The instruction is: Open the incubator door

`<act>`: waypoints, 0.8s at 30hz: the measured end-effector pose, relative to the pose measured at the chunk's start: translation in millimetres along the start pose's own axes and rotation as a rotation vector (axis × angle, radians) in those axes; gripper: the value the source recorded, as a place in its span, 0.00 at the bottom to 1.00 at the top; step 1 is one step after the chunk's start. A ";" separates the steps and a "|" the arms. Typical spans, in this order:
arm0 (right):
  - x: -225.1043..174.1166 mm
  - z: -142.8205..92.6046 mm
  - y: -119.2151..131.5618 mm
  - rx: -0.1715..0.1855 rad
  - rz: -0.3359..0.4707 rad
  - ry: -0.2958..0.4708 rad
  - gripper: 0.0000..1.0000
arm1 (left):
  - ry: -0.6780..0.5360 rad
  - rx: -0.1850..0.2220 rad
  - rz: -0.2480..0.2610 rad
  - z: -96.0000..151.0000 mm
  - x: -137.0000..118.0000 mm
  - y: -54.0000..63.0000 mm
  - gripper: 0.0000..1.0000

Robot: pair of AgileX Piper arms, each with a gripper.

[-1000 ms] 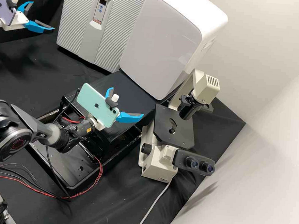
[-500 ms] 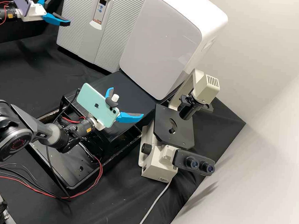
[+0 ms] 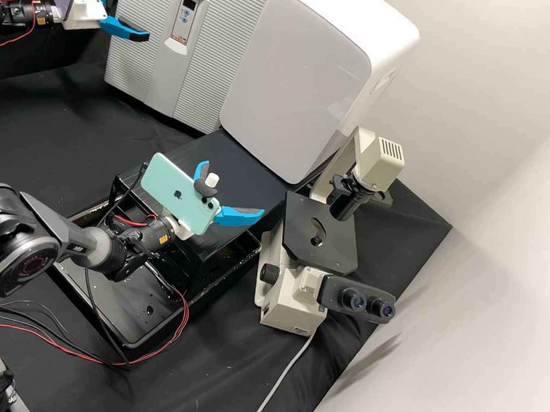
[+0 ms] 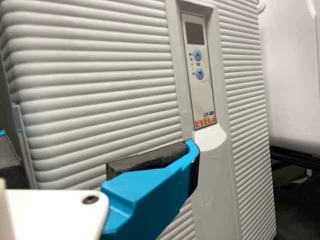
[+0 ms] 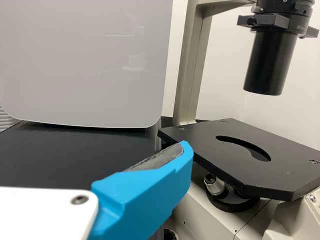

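High view: the incubator [image 3: 213,57] is seen at eleven o'clock, its ribbed door [image 3: 135,45] closed, with the left tool [image 3: 134,11] held spread and empty near its ten o'clock edge.
The approach to the door is judged to be in hand; next, its free edge should be lined up with, hooked and drawn outward without slipping. The right tool [image 3: 235,187], also parted and empty, is held near centre; the microscope [image 3: 344,255] is placed at four o'clock.
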 end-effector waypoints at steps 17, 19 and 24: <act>0.0 0.0 0.0 0.000 0.000 0.000 1.00 | 0.019 -0.083 -0.067 -6.4 5.4 -20.7 1.00; 0.0 0.0 0.0 0.000 0.000 0.000 1.00 | 0.019 -0.083 -0.067 -6.4 5.4 -20.7 1.00; 0.0 0.0 0.0 0.000 0.000 0.000 1.00 | 0.023 -0.087 -0.064 -6.4 5.1 -20.0 0.00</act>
